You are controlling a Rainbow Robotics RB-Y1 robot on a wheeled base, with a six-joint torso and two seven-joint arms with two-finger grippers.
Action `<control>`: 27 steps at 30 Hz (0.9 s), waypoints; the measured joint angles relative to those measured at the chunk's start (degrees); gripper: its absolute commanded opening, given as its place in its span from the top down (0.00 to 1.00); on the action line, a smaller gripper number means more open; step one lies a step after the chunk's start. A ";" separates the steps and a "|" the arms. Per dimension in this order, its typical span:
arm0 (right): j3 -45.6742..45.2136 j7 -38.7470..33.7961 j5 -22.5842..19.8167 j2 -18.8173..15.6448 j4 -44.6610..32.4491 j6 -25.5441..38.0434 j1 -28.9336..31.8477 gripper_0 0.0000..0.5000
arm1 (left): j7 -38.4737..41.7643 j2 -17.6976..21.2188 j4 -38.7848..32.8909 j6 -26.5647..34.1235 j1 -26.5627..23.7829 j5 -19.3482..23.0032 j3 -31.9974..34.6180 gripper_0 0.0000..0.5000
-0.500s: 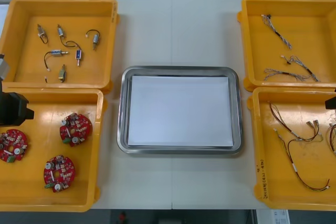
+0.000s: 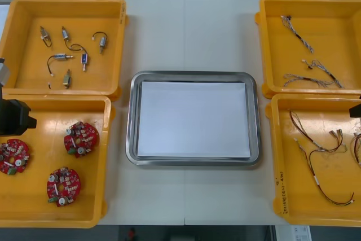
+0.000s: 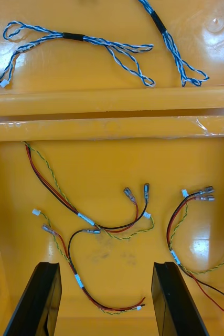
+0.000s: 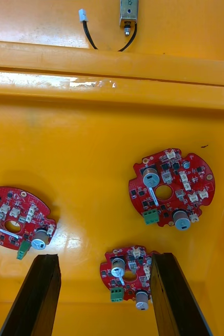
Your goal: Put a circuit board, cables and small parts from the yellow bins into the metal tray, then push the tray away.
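No text reads clearly. Black handwriting [image 2: 280,192] runs along the tray-side rim of the near right yellow bin [image 2: 274,139], a short line of characters with what looks like brackets, too small to make out. The red circuit boards [image 4: 170,189] carry tiny white printed marks beside their components; none legible in the left wrist view or from the front. The red and yellow cables [image 3: 64,202] have small white sleeves [image 3: 85,218], with no print that can be read. No brand, number or sign legible on the other bins.
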 measured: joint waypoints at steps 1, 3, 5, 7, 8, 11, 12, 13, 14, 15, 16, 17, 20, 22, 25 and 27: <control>0.00 0.00 0.00 0.00 0.00 0.00 0.00 0.00 | 0.00 0.00 0.00 0.00 0.00 0.00 0.00 0.00; 0.00 0.00 0.00 0.00 0.00 0.00 0.00 0.00 | 0.00 0.00 0.00 0.00 0.00 0.00 0.00 0.00; 0.00 0.00 0.00 0.00 0.00 0.00 0.00 0.00 | 0.00 0.00 0.00 0.00 0.00 0.00 0.00 0.00; 0.00 0.00 0.00 0.00 0.00 0.00 0.00 0.00 | 0.00 0.00 0.00 0.00 0.00 0.00 0.00 0.00; 0.00 0.00 0.00 0.00 0.00 0.00 0.00 0.00 | 0.00 0.00 0.00 0.00 0.00 0.00 0.00 0.00; 0.00 0.00 0.00 0.00 0.00 0.00 0.00 0.00 | 0.00 0.00 0.00 0.00 0.00 0.00 0.00 0.00; 0.00 0.00 0.00 0.00 0.00 0.00 0.00 0.00 | 0.00 0.00 0.00 0.00 0.00 0.00 0.00 0.00; 0.00 0.00 0.00 0.00 0.00 0.00 0.00 0.00 | 0.00 0.00 0.00 0.00 0.00 0.00 0.00 0.00; 0.00 0.00 0.00 0.00 0.00 0.00 0.00 0.00 | 0.00 0.00 0.00 0.00 0.00 0.00 0.00 0.00; 0.00 0.00 0.00 0.00 0.00 0.00 0.00 0.00 | 0.00 0.00 0.00 0.00 0.00 0.00 0.00 0.00; 0.00 0.00 0.00 0.00 0.00 0.00 0.00 0.00 | 0.00 0.00 0.00 0.00 0.00 0.00 0.00 0.00; 0.00 0.00 0.00 0.00 0.00 0.00 0.00 0.00 | 0.00 0.00 0.00 0.00 0.00 0.00 0.00 0.00; 0.00 0.00 0.00 0.00 0.00 0.00 0.00 0.00 | 0.00 0.00 0.00 0.00 0.00 0.00 0.00 0.00; 0.00 0.00 0.00 0.00 0.00 0.00 0.00 0.00 | 0.00 0.00 0.00 0.00 0.00 0.00 0.00 0.00; 0.00 0.00 0.00 0.00 0.00 0.00 0.00 0.00 | 0.00 0.00 0.00 0.00 0.00 0.00 0.00 0.00; 0.00 0.00 0.00 0.00 0.00 0.00 0.00 0.00 | 0.00 0.00 0.00 0.00 0.00 0.00 0.00 0.00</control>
